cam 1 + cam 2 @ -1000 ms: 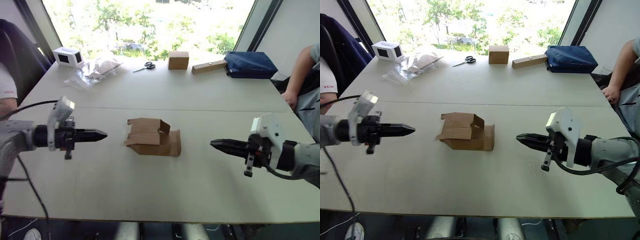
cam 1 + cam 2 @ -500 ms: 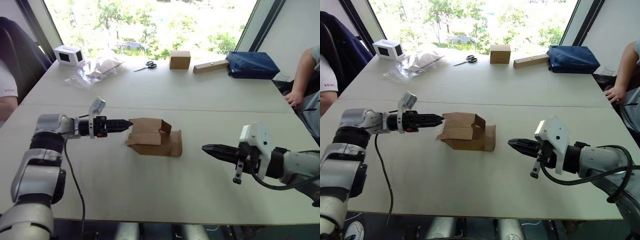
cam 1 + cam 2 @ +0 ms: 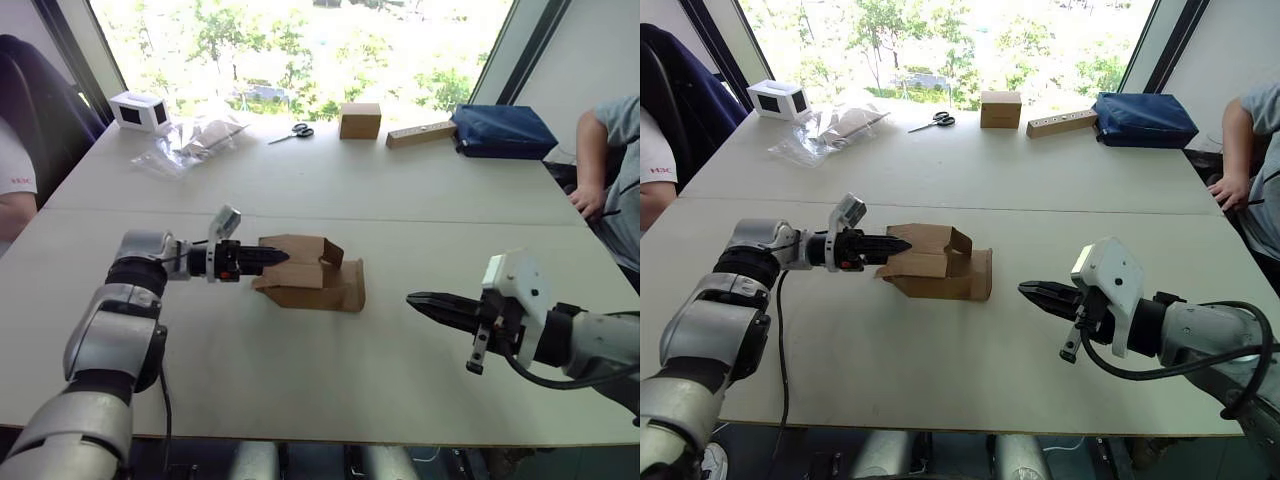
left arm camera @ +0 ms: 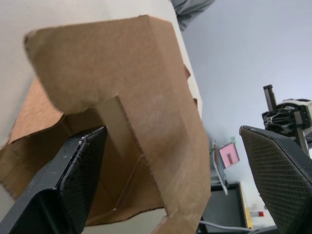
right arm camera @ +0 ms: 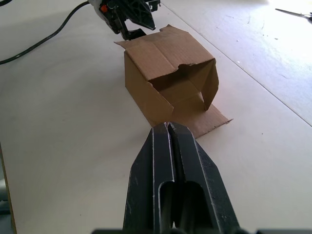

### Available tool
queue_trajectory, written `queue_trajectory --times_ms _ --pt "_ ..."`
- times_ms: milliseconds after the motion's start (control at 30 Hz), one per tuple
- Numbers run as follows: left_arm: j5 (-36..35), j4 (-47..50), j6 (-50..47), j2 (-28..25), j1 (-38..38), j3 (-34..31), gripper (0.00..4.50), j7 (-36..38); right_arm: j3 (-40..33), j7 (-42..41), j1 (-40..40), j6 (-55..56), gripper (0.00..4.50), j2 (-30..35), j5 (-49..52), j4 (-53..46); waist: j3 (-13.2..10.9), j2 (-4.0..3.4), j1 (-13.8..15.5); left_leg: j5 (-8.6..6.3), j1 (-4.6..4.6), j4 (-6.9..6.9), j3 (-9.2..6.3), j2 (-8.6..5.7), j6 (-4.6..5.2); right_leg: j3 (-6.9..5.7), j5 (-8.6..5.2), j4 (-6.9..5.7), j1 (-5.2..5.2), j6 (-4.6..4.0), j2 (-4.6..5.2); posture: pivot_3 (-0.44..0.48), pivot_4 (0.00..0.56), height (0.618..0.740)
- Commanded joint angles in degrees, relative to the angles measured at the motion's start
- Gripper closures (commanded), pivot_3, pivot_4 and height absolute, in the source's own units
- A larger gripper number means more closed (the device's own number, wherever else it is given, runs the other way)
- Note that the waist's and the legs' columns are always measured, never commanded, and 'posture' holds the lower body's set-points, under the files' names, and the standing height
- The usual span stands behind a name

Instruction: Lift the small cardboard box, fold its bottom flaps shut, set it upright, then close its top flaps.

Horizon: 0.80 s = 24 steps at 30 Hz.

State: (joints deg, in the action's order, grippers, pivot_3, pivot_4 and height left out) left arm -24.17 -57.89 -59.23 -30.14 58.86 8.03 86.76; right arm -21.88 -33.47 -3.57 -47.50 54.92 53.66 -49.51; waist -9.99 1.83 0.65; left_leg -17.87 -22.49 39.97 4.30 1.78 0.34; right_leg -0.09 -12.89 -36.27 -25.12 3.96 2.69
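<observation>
The small cardboard box [image 3: 308, 272] lies on its side in the middle of the white table [image 3: 300, 190], its flaps loose at both ends and one flap flat on the tabletop. My left gripper [image 3: 275, 257] is at the box's left end and open. In the left wrist view its fingers [image 4: 78, 170] stand wide apart, with a wall of the box [image 4: 146, 97] between them. Off to the box's right, my right gripper [image 3: 415, 299] hovers shut, pointing at the open end [image 5: 180, 83] without touching it.
Along the far edge are a white device [image 3: 138, 111], a plastic bag [image 3: 195, 140], scissors [image 3: 289, 132], a smaller brown cube [image 3: 359, 120], a long strip [image 3: 418, 133] and a blue bag [image 3: 502, 130]. A person's arm [image 3: 600, 150] is at the right and another person [image 3: 12, 185] at the left.
My left gripper travelled right across the table to the box's left end and opened around its edge. The right gripper edged slightly toward the box and stayed shut.
</observation>
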Motion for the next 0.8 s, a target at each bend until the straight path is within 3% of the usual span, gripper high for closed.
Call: queue_trajectory --times_ms 33,300,433,567,700,733,800 --pt "0.6 -2.3 1.8 1.8 2.5 -2.7 0.04 -0.2 -1.8 1.3 0.3 0.3 4.5 0.4 1.1 -2.5 0.0 0.0 0.1 0.0 0.0 0.01 0.0 0.0 0.0 0.0 0.01 0.0 0.01 0.0 0.0 0.0 0.15 0.74" --pt "2.2 -4.3 2.8 4.1 3.5 -3.9 0.04 0.3 -2.2 2.5 -0.2 0.2 4.5 0.9 2.2 -3.0 0.0 0.0 0.0 -0.01 -0.01 0.03 0.0 -0.01 0.02 0.0 0.03 0.01 0.02 0.0 0.0 0.0 0.15 0.74" --pt "3.0 -5.8 4.3 4.8 3.8 -4.8 1.06 0.0 -2.1 3.3 -0.1 0.1 4.5 1.0 2.6 -3.1 0.0 0.0 0.0 -0.01 0.0 0.03 -0.02 0.0 0.02 0.0 0.03 0.0 0.02 0.0 -0.02 0.0 0.15 0.74" --pt "3.5 -5.7 4.3 4.8 3.8 -4.7 2.8 1.0 -2.2 3.8 -0.3 0.1 4.5 0.9 3.0 -3.4 0.0 0.0 0.0 -0.01 -0.01 0.03 -0.01 0.0 0.02 0.0 0.03 0.0 0.02 0.0 0.0 0.0 0.15 0.74" --pt "4.4 -5.7 4.6 4.4 3.5 -4.4 4.24 2.1 -1.9 4.3 -0.2 0.1 4.5 1.0 3.2 -3.5 0.0 0.0 0.0 -0.01 -0.01 0.03 -0.01 0.0 0.02 0.0 0.03 0.01 0.02 0.0 0.0 0.0 0.15 0.74" --pt "4.5 -5.3 4.3 4.2 3.5 -4.3 4.46 2.5 -1.8 4.5 -0.1 0.2 4.5 0.9 3.3 -3.4 0.0 0.0 0.0 -0.01 -0.01 0.03 -0.01 0.0 0.02 0.0 0.03 0.01 0.02 0.0 0.0 0.0 0.15 0.74" --pt "4.4 -4.1 3.2 3.7 3.5 -4.1 4.46 3.3 -1.4 4.9 0.3 0.5 4.5 0.6 3.0 -3.3 0.0 0.0 0.0 -0.01 -0.01 0.03 -0.01 0.01 0.02 0.0 0.03 0.01 0.02 -0.01 0.0 0.0 0.15 0.74"
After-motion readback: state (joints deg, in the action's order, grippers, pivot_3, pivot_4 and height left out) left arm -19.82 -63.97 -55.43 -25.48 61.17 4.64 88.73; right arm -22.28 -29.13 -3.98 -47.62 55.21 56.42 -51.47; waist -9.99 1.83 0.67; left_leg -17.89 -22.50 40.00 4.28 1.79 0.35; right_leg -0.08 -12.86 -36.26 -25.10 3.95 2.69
